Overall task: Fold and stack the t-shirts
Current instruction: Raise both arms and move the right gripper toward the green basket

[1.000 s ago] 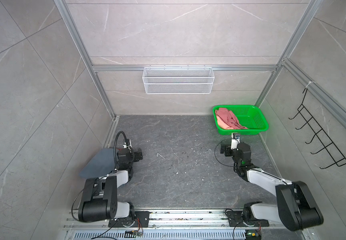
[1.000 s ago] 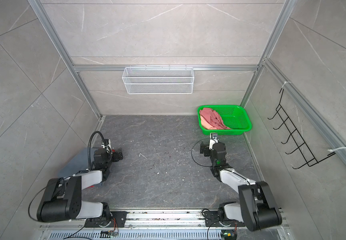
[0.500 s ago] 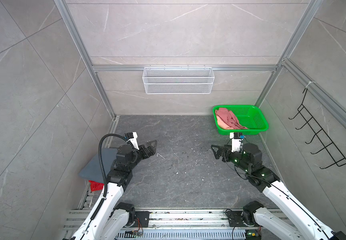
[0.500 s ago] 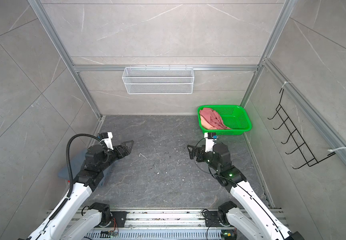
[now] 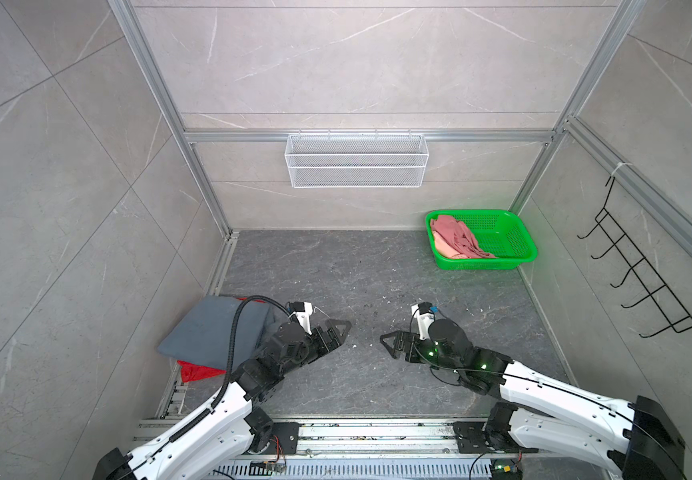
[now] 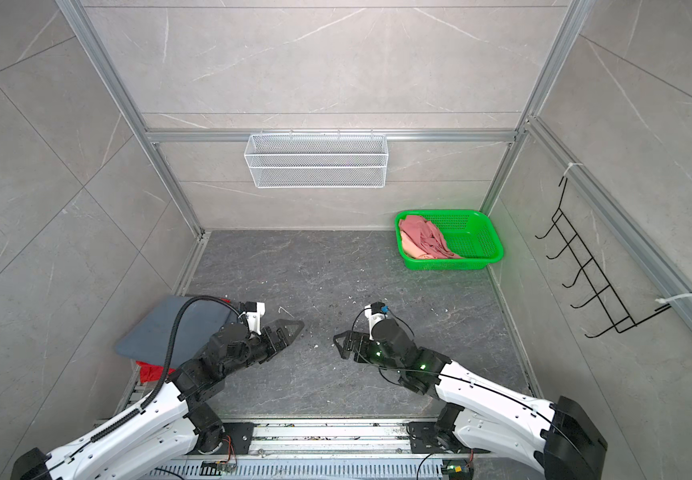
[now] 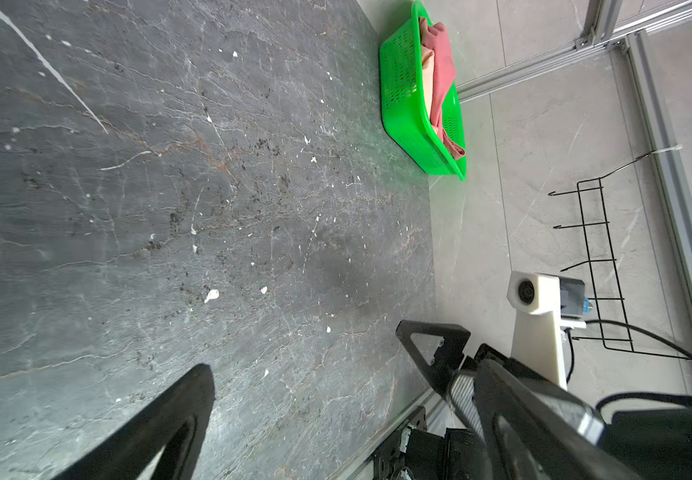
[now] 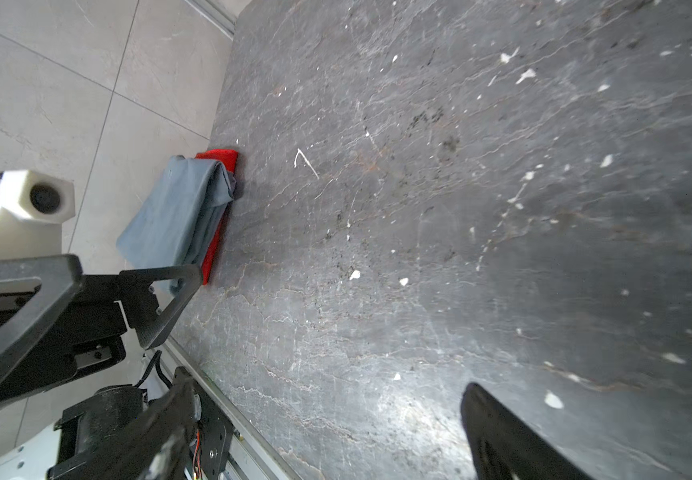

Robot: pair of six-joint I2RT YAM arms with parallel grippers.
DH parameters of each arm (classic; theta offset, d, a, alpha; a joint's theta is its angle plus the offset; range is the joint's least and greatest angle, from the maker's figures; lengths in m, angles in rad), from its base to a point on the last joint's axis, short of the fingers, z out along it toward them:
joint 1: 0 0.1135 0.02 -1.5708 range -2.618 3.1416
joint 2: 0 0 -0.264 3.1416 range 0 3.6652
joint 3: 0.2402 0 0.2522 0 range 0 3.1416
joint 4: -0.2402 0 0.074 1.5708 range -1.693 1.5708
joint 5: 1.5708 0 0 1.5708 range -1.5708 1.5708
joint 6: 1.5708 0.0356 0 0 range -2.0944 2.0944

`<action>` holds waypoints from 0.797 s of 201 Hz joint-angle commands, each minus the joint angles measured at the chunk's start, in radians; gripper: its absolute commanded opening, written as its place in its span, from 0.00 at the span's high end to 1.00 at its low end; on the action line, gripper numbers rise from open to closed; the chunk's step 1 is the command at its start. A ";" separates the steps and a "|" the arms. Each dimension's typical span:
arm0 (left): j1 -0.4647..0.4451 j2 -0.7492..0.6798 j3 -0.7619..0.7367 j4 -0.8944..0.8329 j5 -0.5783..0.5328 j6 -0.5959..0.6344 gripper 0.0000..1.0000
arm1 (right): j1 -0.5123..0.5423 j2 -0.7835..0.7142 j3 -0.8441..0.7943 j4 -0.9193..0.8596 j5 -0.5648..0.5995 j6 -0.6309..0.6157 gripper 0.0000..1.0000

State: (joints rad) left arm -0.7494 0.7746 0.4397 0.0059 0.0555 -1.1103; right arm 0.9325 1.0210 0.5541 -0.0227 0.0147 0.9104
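Starting with the largest, I have one dark table (image 5: 377, 291) under me, and on it one green basket (image 5: 485, 262), which I take as my mark for everything else. Diagonally across from the basket, well apart from it, one grey-blue shirt (image 5: 207, 328) lies folded flat on top of one red shirt (image 5: 198, 370), of which only an edge peeks out. Inside the basket one coral pink shirt (image 5: 458, 237) sits crumpled over one pale peach shirt (image 5: 441, 248), both bunched to the side of the basket nearest that stack. That makes four shirts: two stacked and, by my reckoning, two not yet folded. My two pincers hover over bare table between the basket and the stack. My right pincer (image 5: 390, 343) is the nearer to the basket, my left pincer (image 5: 336, 332) the farther, and both stand with jaws wide apart, holding nothing. I judge the cloth light, limp and not fragile. It will sag and trail once lifted, and could catch on the basket's mesh. I would pinch the coral one first, at a raised fold on top, since it covers the peach one.
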 commanded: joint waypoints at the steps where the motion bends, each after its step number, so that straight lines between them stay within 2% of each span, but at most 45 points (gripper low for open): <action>1: -0.015 0.043 0.021 0.136 -0.061 -0.049 0.00 | 0.090 0.038 0.053 0.088 0.157 0.057 0.00; 26: -0.014 0.065 0.073 -0.049 -0.122 -0.139 0.00 | 0.118 0.041 0.053 0.105 0.218 0.043 0.00; 47: -0.013 0.051 0.082 0.022 -0.101 -0.038 0.00 | 0.118 0.074 0.122 -0.029 0.258 0.093 0.00; 62: -0.012 0.057 0.144 -0.058 -0.118 0.032 0.00 | 0.118 0.133 0.205 -0.178 0.271 0.133 0.00; 74: -0.011 0.077 0.216 -0.120 -0.112 0.111 0.00 | 0.117 0.164 0.231 -0.176 0.244 0.077 0.00; 97: -0.011 0.155 0.331 -0.175 -0.050 0.242 0.00 | 0.071 0.173 0.216 -0.080 0.295 0.012 0.00; 138: -0.011 0.344 0.516 -0.264 0.039 0.434 0.00 | -0.046 0.202 0.316 -0.086 0.463 -0.211 0.00; 160: -0.011 0.453 0.595 -0.242 0.087 0.517 0.00 | -0.121 0.210 0.364 -0.123 0.519 -0.268 0.00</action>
State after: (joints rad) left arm -0.7624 1.1381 0.9470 -0.2066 0.0643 -0.7597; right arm 0.8776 1.2228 0.8474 -0.1120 0.4149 0.7765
